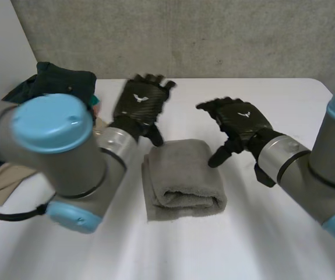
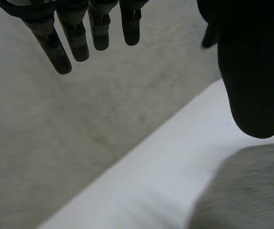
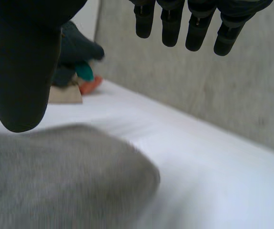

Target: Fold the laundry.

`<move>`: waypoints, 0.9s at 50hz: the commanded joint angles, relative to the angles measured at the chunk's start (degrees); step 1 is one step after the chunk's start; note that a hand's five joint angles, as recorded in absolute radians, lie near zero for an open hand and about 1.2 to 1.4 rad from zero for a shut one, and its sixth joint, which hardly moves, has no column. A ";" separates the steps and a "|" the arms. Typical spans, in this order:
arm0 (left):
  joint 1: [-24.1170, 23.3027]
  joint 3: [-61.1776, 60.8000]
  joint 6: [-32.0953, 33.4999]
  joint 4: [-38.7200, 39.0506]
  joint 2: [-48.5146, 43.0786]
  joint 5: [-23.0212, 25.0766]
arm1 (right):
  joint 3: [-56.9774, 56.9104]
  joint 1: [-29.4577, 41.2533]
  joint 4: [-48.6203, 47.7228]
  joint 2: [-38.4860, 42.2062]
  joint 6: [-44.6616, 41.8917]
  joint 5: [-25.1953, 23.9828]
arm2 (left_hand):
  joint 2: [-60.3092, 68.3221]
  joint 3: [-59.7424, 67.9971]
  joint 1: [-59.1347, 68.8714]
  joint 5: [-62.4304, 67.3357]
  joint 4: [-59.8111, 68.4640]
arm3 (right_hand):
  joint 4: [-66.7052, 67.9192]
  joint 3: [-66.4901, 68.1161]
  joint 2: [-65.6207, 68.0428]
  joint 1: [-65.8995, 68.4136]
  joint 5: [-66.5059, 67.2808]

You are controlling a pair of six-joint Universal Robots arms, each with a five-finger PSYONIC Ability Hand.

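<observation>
Laundry partly done: thick grey terry towel (image 1: 182, 178) folded, heap waiting.
It lies as a compact bundle in the middle of the white table (image 1: 260, 245). The left hand (image 1: 139, 105) and right hand (image 1: 240, 125) hover over its far corners, fingers spread and empty. The heap of dark green and beige clothes (image 1: 59, 81) beside the left arm looks unfolded, so it likely remains.

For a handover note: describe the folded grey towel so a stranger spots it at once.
Start at the white table; near its middle, between the left hand and the right hand, lies the grey towel. It is folded into a thick pad, unlike the dark green garment heaped loosely at the table's far left corner.
</observation>
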 commanded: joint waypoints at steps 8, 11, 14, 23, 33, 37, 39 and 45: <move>-2.00 11.57 -4.16 -18.26 -14.52 -6.45 | -13.26 -0.50 12.36 15.88 -2.71 -3.68 | 2.61 2.26 3.24 1.50 2.63 | -2.20 -2.35 -2.03 -3.22 -2.48; -1.82 9.98 -2.23 -19.32 -14.52 -9.01 | -13.88 -0.50 12.45 17.21 -2.88 -4.20 | 2.61 2.26 3.24 1.50 2.63 | -2.20 -2.35 -2.03 -3.22 -2.48; -1.91 8.05 2.16 -19.50 -14.17 -11.47 | -14.32 -0.41 12.63 19.14 -4.54 -4.21 | 2.61 2.26 3.24 1.50 2.63 | -2.20 -2.35 -2.03 -3.22 -2.48; -2.43 6.73 9.47 -19.41 -14.87 -12.62 | -14.33 2.49 12.28 21.70 -14.56 1.15 | 2.61 2.26 3.24 1.50 2.63 | -0.78 -0.93 -0.61 -1.80 -1.05; -4.37 6.64 9.12 -15.29 -7.33 -12.09 | -8.45 2.32 6.32 12.66 -12.73 4.93 | 0.10 -0.25 0.73 -1.01 0.12 | 0.41 0.26 0.57 -0.61 0.13; -4.28 3.66 9.20 -13.26 -0.91 -11.65 | -1.68 1.70 1.30 5.28 -7.46 6.08 | -0.24 -0.60 0.38 -1.35 -0.22 | 0.07 -0.08 0.24 -0.95 -0.21; -4.37 2.07 9.29 -12.39 1.02 -11.22 | 1.04 0.65 0.42 3.07 -5.70 5.90 | -0.41 -0.77 0.21 -1.52 -0.39 | 0.24 0.09 0.40 -0.78 -0.04; -4.28 -4.87 8.68 -10.27 7.09 -5.07 | 11.32 -3.92 -0.29 1.22 0.01 2.31 | -0.41 -0.77 0.21 -1.52 -0.39 | 1.08 0.93 1.24 0.06 0.80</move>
